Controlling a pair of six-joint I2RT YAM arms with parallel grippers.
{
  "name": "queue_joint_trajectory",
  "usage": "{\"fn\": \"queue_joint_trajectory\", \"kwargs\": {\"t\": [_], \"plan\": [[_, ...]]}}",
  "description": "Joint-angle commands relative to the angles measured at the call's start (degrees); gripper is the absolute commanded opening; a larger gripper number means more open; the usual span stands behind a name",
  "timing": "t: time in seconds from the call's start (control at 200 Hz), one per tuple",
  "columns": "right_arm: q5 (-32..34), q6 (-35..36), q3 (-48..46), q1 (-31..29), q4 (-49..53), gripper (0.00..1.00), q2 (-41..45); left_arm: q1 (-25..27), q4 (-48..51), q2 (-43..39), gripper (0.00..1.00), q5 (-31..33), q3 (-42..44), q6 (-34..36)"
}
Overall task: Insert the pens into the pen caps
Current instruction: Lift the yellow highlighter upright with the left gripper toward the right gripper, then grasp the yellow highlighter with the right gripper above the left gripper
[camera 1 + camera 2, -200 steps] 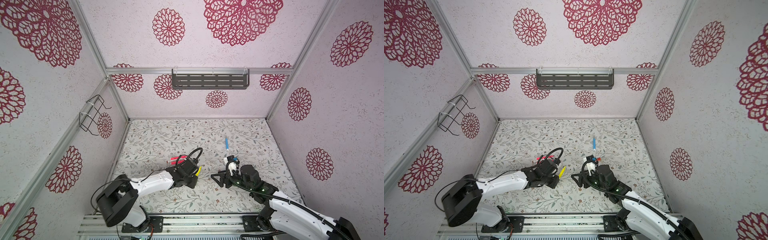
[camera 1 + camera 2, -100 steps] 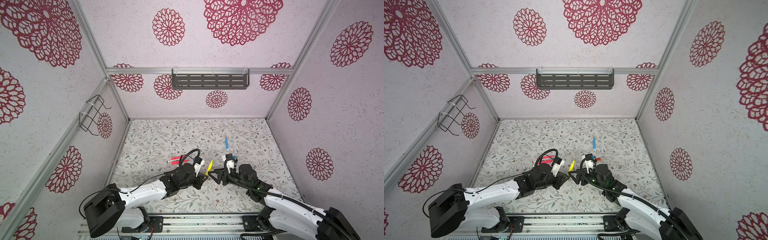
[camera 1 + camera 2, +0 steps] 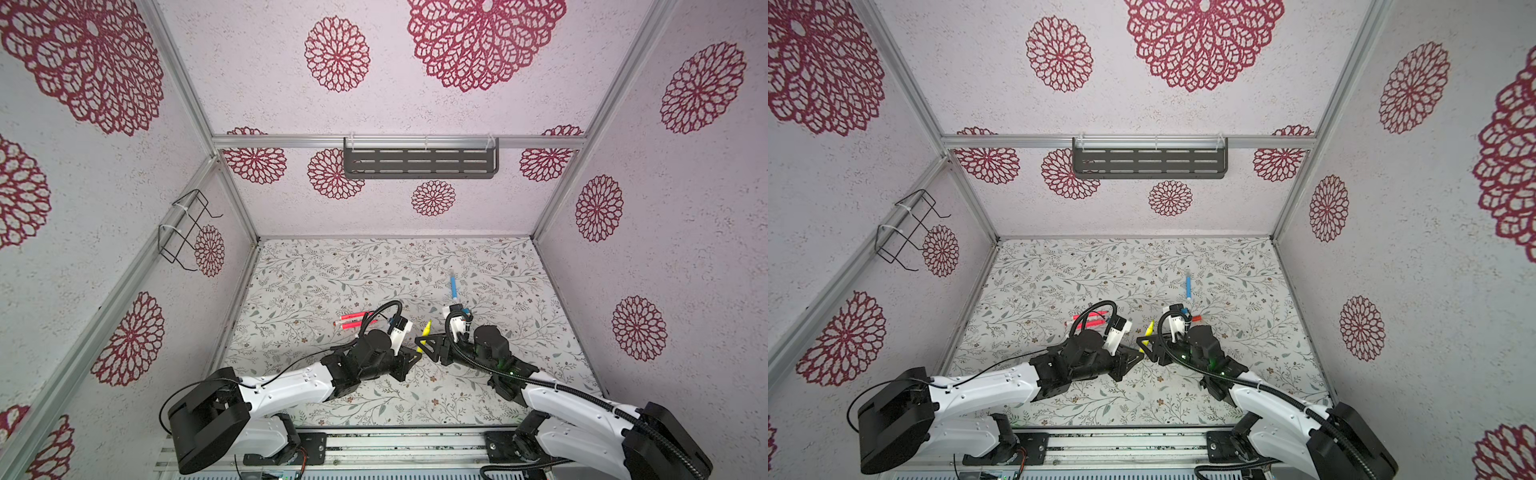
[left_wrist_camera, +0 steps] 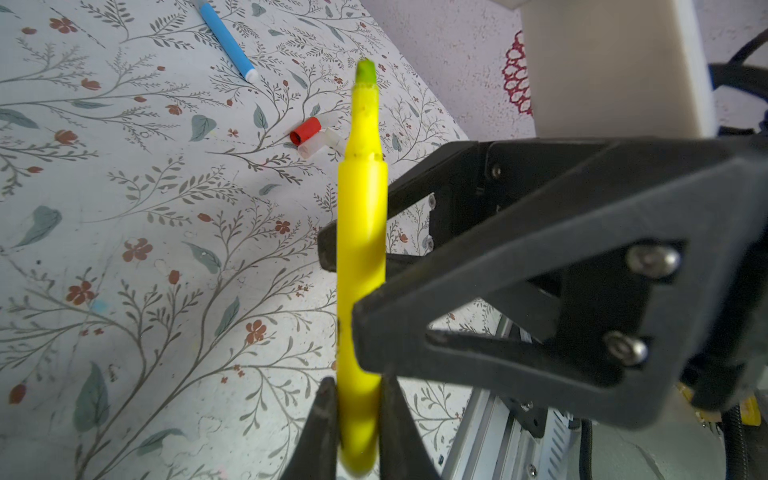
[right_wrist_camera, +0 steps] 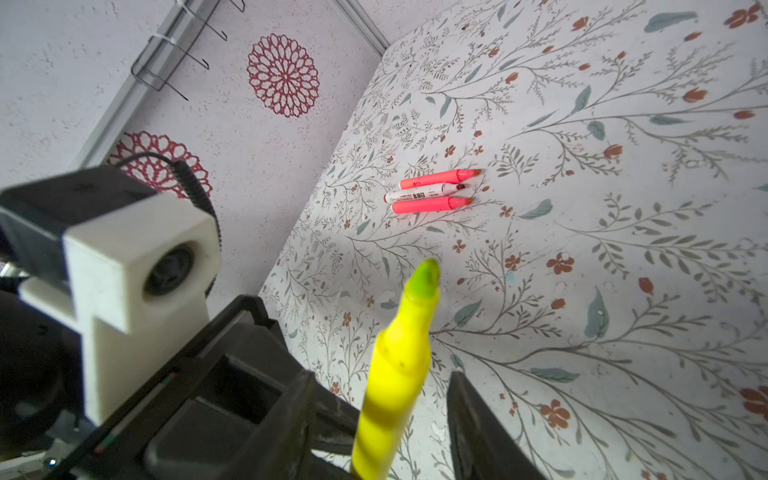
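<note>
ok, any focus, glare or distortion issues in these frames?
Left wrist view: yellow pen soft near the lens, table print sharp. Right wrist view: same pen blurred low on its barrel, pink pens on the table crisp. Both top views: flat even light, no glare, walls splayed by the wide lens, small items tiny.

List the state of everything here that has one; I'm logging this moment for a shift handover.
Yellow pen, uncapped, tip up, clamped low on its barrel.
Left gripper, shut on the yellow pen.
Right gripper, open, jaws either side of the yellow pen.
Pink pens, uncapped, lying flat.
White pen, uncapped, lying between them.
Blue pen, lying flat; cap unclear.
Red cap, loose, on its side.
Pale caps, loose beside it.
</note>
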State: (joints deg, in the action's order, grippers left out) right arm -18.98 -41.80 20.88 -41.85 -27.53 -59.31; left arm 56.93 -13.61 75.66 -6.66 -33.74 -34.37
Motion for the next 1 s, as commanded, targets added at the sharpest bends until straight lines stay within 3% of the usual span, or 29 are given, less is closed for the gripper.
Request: {"fn": "queue_joint_trajectory", "kwargs": {"t": [0.0,0.17,0.265,0.305,0.37,0.42,0.996], "plan": [[0.44,-0.61,1.89,-0.25,-3.50,0.44,-0.46,0.73,-2.82,0.33,0.12,-0.01,0.56,-0.53],[-0.72,-0.92,1.61,-0.25,-5.20,0.17,-1.15,0.73,-3.50,0.43,0.13,-0.41,0.60,-0.71],[-1.05,-1.09,1.38,-0.25,-5.91,0.10,-1.42,0.72,-3.19,0.75,0.15,0.15,0.47,-1.33],[-1.01,-1.26,1.27,-0.25,-6.20,0.09,-1.45,0.73,-2.90,1.02,0.22,0.71,0.49,-1.62],[-1.02,-1.65,0.93,-0.25,-7.01,0.07,-1.60,0.73,-2.32,1.11,0.42,2.06,0.42,-1.84],[-1.44,-2.03,0.59,-0.25,-7.91,0.07,-1.71,0.73,-2.38,0.98,0.48,2.35,0.51,-1.87],[-4.68,-4.61,0.10,-2.51,-15.41,0.05,-6.67,0.55,-1.60,1.96,0.45,3.31,-2.91,0.95]]}}
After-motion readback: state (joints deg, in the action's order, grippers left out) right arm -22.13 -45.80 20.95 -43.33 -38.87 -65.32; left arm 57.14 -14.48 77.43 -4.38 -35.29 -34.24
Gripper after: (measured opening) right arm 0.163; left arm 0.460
